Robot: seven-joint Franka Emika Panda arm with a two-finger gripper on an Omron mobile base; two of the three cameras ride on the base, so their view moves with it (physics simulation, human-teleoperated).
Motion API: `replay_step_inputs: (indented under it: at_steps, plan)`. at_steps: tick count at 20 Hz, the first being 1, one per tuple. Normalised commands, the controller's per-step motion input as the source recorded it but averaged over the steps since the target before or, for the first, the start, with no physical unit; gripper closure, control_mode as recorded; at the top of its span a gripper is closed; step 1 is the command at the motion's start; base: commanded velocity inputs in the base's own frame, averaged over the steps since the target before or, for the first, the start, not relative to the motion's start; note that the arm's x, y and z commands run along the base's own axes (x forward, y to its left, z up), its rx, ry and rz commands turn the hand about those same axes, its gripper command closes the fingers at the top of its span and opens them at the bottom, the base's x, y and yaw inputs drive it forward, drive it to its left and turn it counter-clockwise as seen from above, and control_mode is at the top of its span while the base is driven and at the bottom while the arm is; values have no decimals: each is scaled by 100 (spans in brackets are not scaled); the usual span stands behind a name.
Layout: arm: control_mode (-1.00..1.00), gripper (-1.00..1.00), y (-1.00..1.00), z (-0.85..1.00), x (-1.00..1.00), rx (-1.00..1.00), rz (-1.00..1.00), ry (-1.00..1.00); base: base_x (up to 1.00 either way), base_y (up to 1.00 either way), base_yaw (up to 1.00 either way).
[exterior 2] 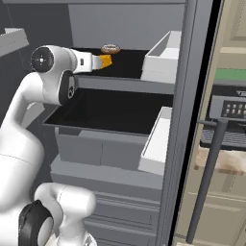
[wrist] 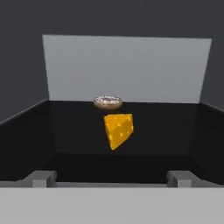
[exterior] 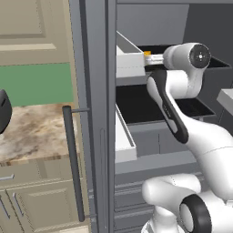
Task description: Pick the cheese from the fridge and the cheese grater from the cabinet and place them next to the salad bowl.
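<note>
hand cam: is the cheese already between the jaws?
No. The cheese sits on the black fridge shelf ahead of the open jaws, with a gap before them.

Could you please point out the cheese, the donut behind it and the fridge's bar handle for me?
cheese (wrist: 118,130): hand view, on its front face.
donut (wrist: 107,102): hand view, on its sprinkled top.
fridge handle (exterior: 73,164): left base view, mid-bar.

There is one small orange-yellow cheese wedge (wrist: 118,130) and one flat brown donut-like disc with a speckled top (wrist: 107,102), both on one black fridge shelf (wrist: 162,131). Two black shelves show in the tall dark grey fridge (exterior 2: 125,29), and four white door bins (exterior 2: 163,60) sit on its open doors.
</note>
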Motion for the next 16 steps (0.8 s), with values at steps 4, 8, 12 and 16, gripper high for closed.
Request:
replay_step_inputs:
  at_steps: [4,8,12,16]
  plan:
    - [-100,-100,0,12,5,0,-6,0,0,0,0]
    - [-100,-100,0,0,2,0,0,1,0,0,0]
    - [-100,-100,0,0,10,1,0,14,0,0,0]
    - [-100,-100,0,0,12,0,0,21,0,0,0]
